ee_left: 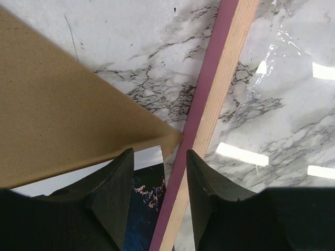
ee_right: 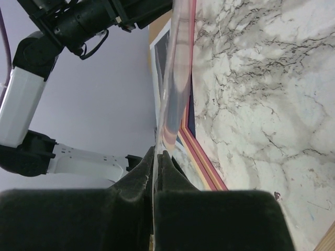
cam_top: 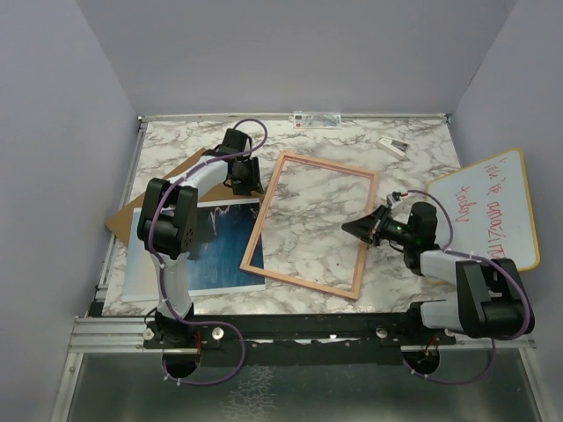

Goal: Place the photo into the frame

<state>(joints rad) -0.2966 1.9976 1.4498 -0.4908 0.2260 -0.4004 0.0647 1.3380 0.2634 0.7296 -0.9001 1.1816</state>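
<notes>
**Stage shown: opening the frame, with the photo not yet loaded.**

The large rectangular picture frame [cam_top: 330, 164] lies flat at the centre of the top view on the marbled tabletop [cam_top: 352, 134]. Its light wood back faces up, and the left wrist view shows a pink side. Marble shows through the opening, so no print sits in it.

The photo [cam_top: 220, 251], a large print of blue sea and dark cliffs with a thin white border, lies at lower left of the top view. It sits against the frame's left rim; you cannot tell whether it slips under that rim. Its upper edge lies along the plain brown backing board [cam_top: 132, 211].

- **Left claw** [ee_left: 159, 152]: open and empty. It hangs over the spot where the board's corner, the photo's corner and the frame's rim meet.
- **Right claw** [ee_right: 157, 152]: at centre right of the top view, pinched shut on the edge of a thin clear pane [ee_right: 175, 78]. The pane appears tilted up from the rim on that side.

Judged from this, of 3 parts (open the frame, seat the photo, close the back), you are within part 1. Parts 2 and 3 remain.
</notes>
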